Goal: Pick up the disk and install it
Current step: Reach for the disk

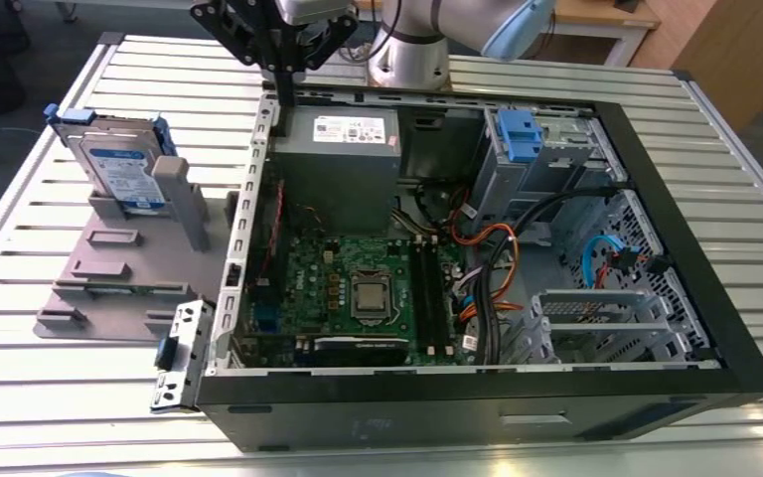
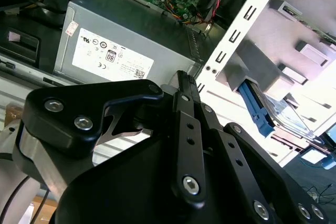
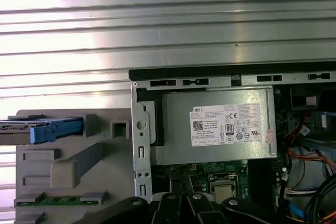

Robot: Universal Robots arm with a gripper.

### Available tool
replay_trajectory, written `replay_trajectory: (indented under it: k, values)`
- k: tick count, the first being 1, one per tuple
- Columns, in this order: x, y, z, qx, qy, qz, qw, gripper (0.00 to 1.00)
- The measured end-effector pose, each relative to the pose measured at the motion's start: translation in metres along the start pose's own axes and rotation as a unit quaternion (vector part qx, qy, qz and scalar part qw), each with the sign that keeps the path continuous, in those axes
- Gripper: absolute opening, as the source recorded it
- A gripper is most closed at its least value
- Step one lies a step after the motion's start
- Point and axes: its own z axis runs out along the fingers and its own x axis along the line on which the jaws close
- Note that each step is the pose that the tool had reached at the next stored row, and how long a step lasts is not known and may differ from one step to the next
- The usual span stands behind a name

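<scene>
**Colours on the bench**

The disk [image 1: 119, 171] is seen as silver-grey with a blue-and-white label, edged by a blue bracket [image 1: 75, 114]. The holder [image 1: 103, 268] beneath it is plain grey. The computer case [image 1: 488, 412] is framed in black. Inside, the motherboard [image 1: 355, 283] is green, the power supply [image 1: 342, 159] is grey with a white sticker, and some cables [image 1: 481, 243] are orange. The table [image 1: 37, 397] is ribbed in silvery slats.

Open computer case [image 1: 488, 409], grey stand [image 1: 103, 285], slatted table [image 1: 726, 149]

arm [image 1: 408, 55] bends in from exterior view's top edge; gripper [image 1: 283, 66] hangs pointing down, fingers [image 2: 182, 85] closed together, gripping nothing; black linkages [image 3: 173, 208] in both wrist views.
</scene>
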Motion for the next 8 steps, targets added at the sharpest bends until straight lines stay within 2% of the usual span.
replay_trajectory:
  k: [8]
  values:
    - [0.0008, -0.0001, 0.0, 0.0, 0.0, 0.0, 1.0, 0.11]
